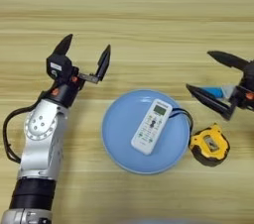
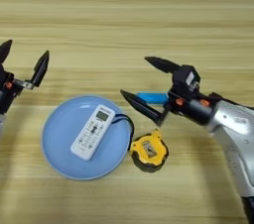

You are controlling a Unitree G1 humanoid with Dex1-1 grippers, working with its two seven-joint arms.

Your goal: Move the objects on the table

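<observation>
Over the blue bar (image 2: 152, 98), right pincer (image 2: 139, 80) gapes wide, empty.

Faint bluish smudge (image 1: 149, 221) at btm edge of pic, maybe a reflection, can't tell.

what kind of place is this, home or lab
Likely a robot test bench: a bare wooden table holding only a blue plate with a remote, a tape measure, a blue bar, and two open tools.
</observation>
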